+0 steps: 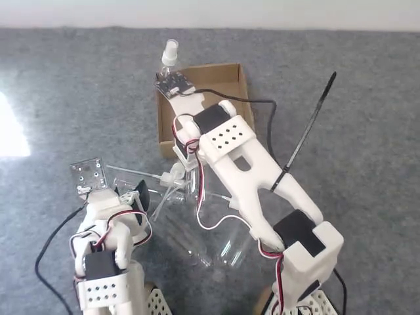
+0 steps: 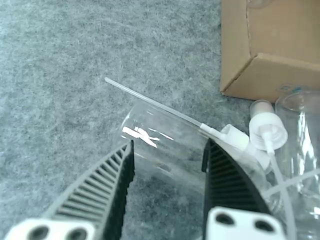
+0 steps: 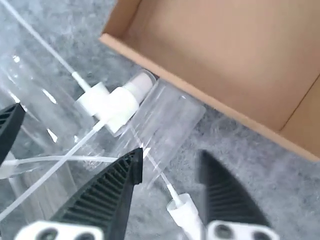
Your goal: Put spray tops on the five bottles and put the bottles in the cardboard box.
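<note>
High view. One cardboard box (image 1: 216,73), open, sits far of centre on the grey table (image 1: 59,85). There is wide bare felt to its left and right, and the table's far edge runs just beyond it. One capped bottle (image 1: 169,56) stands upright at the box's far left corner; I can't tell whether it is inside or just behind. My right arm (image 1: 249,170) reaches over the box's near side. Clear bottles (image 1: 216,246) lie heaped between my two arms. They overlap, so the count is uncertain.

Left wrist view. My left pincer (image 2: 167,147) is spread wide, straddling one lying clear bottle (image 2: 165,135); whether the pads touch it is unclear. Two spray tops (image 2: 267,127) lie just beside that bottle, near a box corner. Open felt lies beyond my fingertips.

Right wrist view. My right pincer (image 3: 171,160) is spread and holds nothing, close to the box's near wall. I count at least three spray tops here, including one right against that wall and one under the gap between my fingers. Thin tubes cross the lying bottles.
</note>
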`<state>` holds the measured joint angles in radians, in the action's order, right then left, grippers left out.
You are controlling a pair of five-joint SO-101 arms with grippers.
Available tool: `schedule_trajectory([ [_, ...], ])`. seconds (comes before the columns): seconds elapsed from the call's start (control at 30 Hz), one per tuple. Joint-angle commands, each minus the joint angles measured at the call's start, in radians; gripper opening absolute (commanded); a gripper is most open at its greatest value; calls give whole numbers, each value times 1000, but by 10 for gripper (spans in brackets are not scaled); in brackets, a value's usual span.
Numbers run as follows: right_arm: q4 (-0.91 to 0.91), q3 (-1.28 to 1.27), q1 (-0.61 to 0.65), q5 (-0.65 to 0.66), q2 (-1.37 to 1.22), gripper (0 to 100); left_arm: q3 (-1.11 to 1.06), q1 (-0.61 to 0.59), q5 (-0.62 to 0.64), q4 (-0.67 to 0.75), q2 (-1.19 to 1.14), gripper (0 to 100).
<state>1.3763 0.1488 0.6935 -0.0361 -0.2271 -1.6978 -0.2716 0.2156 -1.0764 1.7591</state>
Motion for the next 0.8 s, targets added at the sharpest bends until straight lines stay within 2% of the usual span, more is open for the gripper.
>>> schedule_trajectory([
  [0.0,-39,-18,8,-44,59,280,8,0,12,-5,11,210],
  [0.17,-128,-91,12,-95,59,288,8,0,12,-5,11,210],
  [0.5,-259,-216,88,-95,59,288,8,0,12,-5,11,210],
  [0.77,-325,-308,81,-95,59,286,8,0,12,-5,11,210],
])
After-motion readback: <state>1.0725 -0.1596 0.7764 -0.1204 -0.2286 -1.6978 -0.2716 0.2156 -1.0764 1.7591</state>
